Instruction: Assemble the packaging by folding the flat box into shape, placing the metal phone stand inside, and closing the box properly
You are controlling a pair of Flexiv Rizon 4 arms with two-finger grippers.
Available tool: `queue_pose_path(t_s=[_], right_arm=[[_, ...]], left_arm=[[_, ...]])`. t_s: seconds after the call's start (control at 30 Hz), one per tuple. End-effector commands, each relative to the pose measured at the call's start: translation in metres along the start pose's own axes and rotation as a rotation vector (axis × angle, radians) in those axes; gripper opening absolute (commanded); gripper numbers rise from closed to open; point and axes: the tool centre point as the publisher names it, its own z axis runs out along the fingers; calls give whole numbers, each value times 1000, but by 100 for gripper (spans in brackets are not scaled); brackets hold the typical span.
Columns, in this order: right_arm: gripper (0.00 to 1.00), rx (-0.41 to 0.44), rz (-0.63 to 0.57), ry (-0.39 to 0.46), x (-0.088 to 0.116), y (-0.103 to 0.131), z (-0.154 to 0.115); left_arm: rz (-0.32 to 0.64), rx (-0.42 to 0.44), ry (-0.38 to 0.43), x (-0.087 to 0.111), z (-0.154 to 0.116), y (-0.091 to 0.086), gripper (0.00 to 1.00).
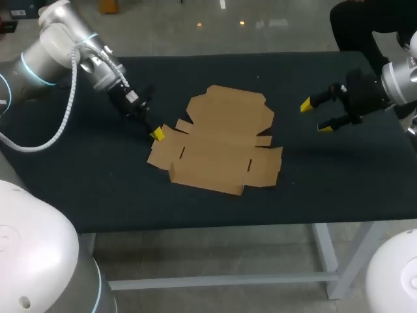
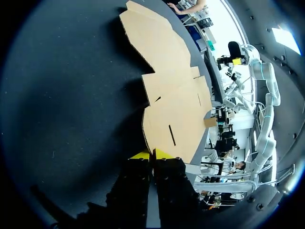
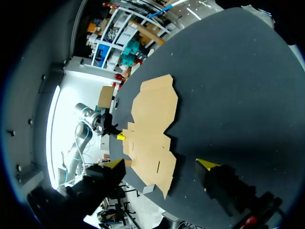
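Flat box (image 1: 218,140) lies unfolded near the middle of the dark tabletop (image 1: 98,189), all flaps down, slots visible in the panel nearest the front edge.

Left arm (image 1: 65,52) comes in from the far left corner and angles down; left gripper (image 1: 157,134) sits at the box's left flap, yellow tips at the cardboard edge. In the left wrist view the left gripper (image 2: 151,154) is narrow, its fingers (image 2: 140,155) almost together, tips low on the tabletop (image 2: 71,95) and right at the near corner of the flat box (image 2: 176,109); can't tell whether any cardboard is pinched between them.

Right arm (image 1: 397,81) comes in from the right; right gripper (image 1: 316,116) is spread wide, holding nothing, off the box's right side and apart from it. In the right wrist view the right gripper (image 3: 161,164) shows both yellow tips far apart; the flat box (image 3: 152,124) lies ahead of it on the tabletop (image 3: 228,86), with the left gripper (image 3: 120,137) at the box's far edge.
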Motion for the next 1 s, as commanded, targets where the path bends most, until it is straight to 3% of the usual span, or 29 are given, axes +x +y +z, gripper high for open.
queue_pose_path(t_s=[0.03,0.47,1.0], right_arm=[[100,1,-2,5,-1,0,-1],[100,1,-2,5,-1,0,-1],[100,1,-2,5,-1,0,-1]], left_arm=[[-28,158,-8,8,1,13,0],[-91,189,3,24,2,24,0],[-232,185,108,26,5,41,0]])
